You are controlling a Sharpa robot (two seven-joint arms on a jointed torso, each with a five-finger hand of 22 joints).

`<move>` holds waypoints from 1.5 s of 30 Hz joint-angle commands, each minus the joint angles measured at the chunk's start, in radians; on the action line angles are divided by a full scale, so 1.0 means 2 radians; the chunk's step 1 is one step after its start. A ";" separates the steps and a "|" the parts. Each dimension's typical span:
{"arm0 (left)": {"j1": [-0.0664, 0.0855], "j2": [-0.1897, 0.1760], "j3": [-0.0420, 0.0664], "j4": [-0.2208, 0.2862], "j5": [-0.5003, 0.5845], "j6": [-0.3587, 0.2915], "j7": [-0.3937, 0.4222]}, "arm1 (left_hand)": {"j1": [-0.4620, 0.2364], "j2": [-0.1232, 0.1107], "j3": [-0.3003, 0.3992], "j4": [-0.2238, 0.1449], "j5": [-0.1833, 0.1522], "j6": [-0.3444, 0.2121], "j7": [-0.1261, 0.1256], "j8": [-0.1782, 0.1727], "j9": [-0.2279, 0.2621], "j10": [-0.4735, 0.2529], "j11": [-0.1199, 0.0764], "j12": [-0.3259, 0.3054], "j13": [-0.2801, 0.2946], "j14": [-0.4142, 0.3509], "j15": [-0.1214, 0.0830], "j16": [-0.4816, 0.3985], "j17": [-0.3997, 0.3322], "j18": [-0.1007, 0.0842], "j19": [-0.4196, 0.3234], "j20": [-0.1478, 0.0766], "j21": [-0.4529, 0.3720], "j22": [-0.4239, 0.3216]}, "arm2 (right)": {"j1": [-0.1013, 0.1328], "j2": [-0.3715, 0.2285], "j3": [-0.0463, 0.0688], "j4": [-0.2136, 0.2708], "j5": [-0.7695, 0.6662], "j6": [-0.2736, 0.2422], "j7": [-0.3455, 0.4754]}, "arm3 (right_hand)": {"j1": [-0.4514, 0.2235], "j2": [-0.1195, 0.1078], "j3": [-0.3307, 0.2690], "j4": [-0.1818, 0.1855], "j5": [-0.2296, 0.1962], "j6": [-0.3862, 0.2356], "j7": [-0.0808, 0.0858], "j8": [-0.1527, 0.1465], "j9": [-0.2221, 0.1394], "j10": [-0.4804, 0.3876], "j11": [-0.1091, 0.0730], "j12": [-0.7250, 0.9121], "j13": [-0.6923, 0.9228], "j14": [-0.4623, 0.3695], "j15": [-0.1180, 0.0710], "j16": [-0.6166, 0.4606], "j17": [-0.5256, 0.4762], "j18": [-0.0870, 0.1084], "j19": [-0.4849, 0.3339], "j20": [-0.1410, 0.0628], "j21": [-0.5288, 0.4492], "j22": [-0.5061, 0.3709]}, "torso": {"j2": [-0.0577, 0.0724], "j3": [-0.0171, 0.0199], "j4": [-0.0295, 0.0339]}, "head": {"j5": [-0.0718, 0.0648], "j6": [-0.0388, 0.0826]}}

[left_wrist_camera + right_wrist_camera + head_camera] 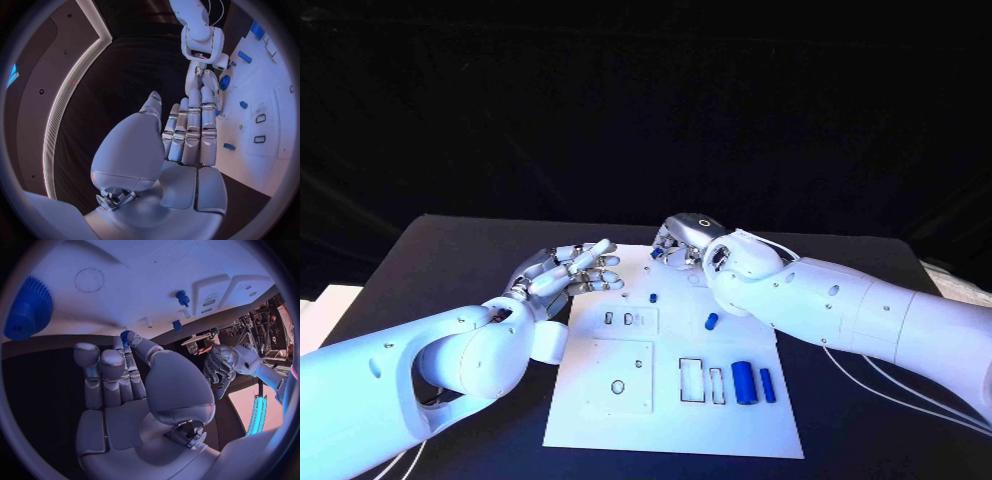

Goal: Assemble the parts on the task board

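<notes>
The white task board lies mid-table. My right hand hovers over its far edge. In the right wrist view the thumb and a finger pinch a small ridged blue part. A blue gear lies on the board beside that hand. My left hand is at the board's far left corner, fingers straight and close together, holding nothing. A small blue peg stands in the board, a short blue piece lies mid-board, and two blue cylinders lie side by side to the right.
The board has outlined recesses and small holes. Dark tabletop surrounds it on all sides. My right forearm crosses the table beside the board's right edge.
</notes>
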 commanded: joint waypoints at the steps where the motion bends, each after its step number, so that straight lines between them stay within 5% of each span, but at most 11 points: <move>1: 0.001 0.002 0.000 0.000 0.001 0.011 0.001 | 0.001 0.003 0.000 -0.003 -0.002 -0.001 0.003 -0.002 -0.001 -0.003 0.000 -0.003 0.000 -0.003 0.000 -0.003 0.000 0.003 -0.003 0.001 -0.003 -0.001 | 0.000 0.003 0.000 -0.002 -0.003 0.003 -0.005 | -0.005 0.000 0.001 0.003 -0.001 0.002 0.001 0.004 0.005 0.001 0.000 -0.001 -0.001 0.007 -0.002 0.003 0.000 -0.005 0.002 0.001 0.002 0.000 | 0.002 -0.0011 0.0007 | 0.000 0.001; 19: 0.004 0.002 0.000 0.001 0.001 0.014 -0.001 | 0.001 0.002 0.000 -0.004 -0.002 -0.002 0.003 -0.003 -0.001 -0.003 0.001 -0.003 0.000 -0.003 0.000 -0.004 0.000 0.003 -0.003 0.001 -0.003 -0.001 | 0.000 0.020 0.000 -0.022 -0.019 0.020 -0.031 | -0.007 -0.012 0.004 0.012 -0.001 -0.008 0.005 -0.002 0.004 -0.015 0.005 -0.002 -0.002 0.003 0.001 0.003 -0.005 -0.005 -0.003 0.003 0.003 -0.001 | 0.004 -0.0019 0.0001 | 0.003 0.002; 23: 0.004 0.002 0.000 0.001 0.001 0.015 -0.001 | 0.001 0.002 0.000 -0.004 -0.002 -0.002 0.003 -0.003 -0.001 -0.003 0.001 -0.003 0.000 -0.003 0.000 -0.004 0.000 0.003 -0.003 0.001 -0.003 -0.001 | 0.000 0.020 0.000 -0.022 -0.020 0.020 -0.035 | -0.009 -0.025 0.002 0.016 -0.001 -0.027 0.014 -0.004 -0.001 -0.047 0.013 -0.003 -0.003 -0.004 0.007 -0.011 -0.024 -0.002 -0.014 0.008 -0.006 -0.016 | 0.005 -0.0019 -0.0005 | 0.003 0.003; 27: 0.005 0.001 0.000 0.001 0.001 0.015 -0.002 | 0.001 0.002 0.000 -0.004 -0.002 -0.002 0.003 -0.003 -0.001 -0.003 0.001 -0.003 0.000 -0.003 0.000 -0.004 0.000 0.003 -0.003 0.001 -0.003 -0.001 | 0.001 0.017 0.000 -0.018 -0.018 0.006 -0.031 | -0.006 -0.049 -0.019 0.020 -0.001 -0.089 0.028 -0.005 -0.007 -0.113 0.029 -0.002 -0.002 -0.017 0.019 -0.042 -0.064 0.004 -0.038 0.019 -0.029 -0.053 | 0.005 -0.0019 -0.0010 | 0.004 0.004; 35: 0.005 -0.002 0.000 -0.001 0.001 0.015 -0.003 | 0.001 0.002 -0.001 -0.004 -0.002 -0.002 0.004 -0.003 -0.001 -0.004 0.001 -0.004 0.000 -0.003 0.000 -0.005 0.000 0.003 -0.003 0.002 -0.004 -0.001 | 0.001 -0.026 0.006 0.034 0.006 -0.027 -0.014 | 0.013 -0.052 -0.048 0.028 0.014 -0.092 0.030 -0.001 -0.003 -0.117 0.029 0.009 0.000 -0.017 0.021 -0.050 -0.076 0.007 -0.044 0.023 -0.037 -0.066 | 0.006 -0.0013 -0.0024 | 0.002 0.007; 38: 0.005 -0.004 0.000 -0.001 0.001 0.016 -0.003 | 0.001 0.002 -0.001 -0.004 -0.002 -0.003 0.004 -0.004 -0.001 -0.005 0.001 -0.004 0.000 -0.003 0.000 -0.005 0.000 0.003 -0.003 0.002 -0.004 -0.001 | 0.003 -0.058 0.011 0.067 0.034 -0.027 -0.007 | 0.015 -0.051 -0.053 0.032 0.025 -0.083 0.028 0.000 -0.002 -0.096 0.025 0.019 0.002 -0.014 0.018 -0.044 -0.070 0.006 -0.039 0.021 -0.033 -0.060 | 0.004 -0.0006 -0.0062 | 0.003 0.008; 45: 0.005 -0.003 0.000 -0.008 0.001 0.019 -0.003 | 0.001 0.002 -0.001 -0.004 -0.002 -0.003 0.004 -0.004 -0.001 -0.005 0.001 -0.004 0.000 -0.003 0.000 -0.005 0.000 0.003 -0.003 0.002 -0.004 -0.001 | 0.016 -0.127 0.016 0.118 0.126 0.021 -0.006 | 0.002 -0.059 -0.067 0.047 0.064 -0.075 0.015 -0.001 -0.002 0.017 0.003 0.071 0.021 0.010 0.002 0.027 0.016 -0.007 0.005 0.009 0.017 0.015 | -0.001 0.0017 -0.0143 | 0.004 0.010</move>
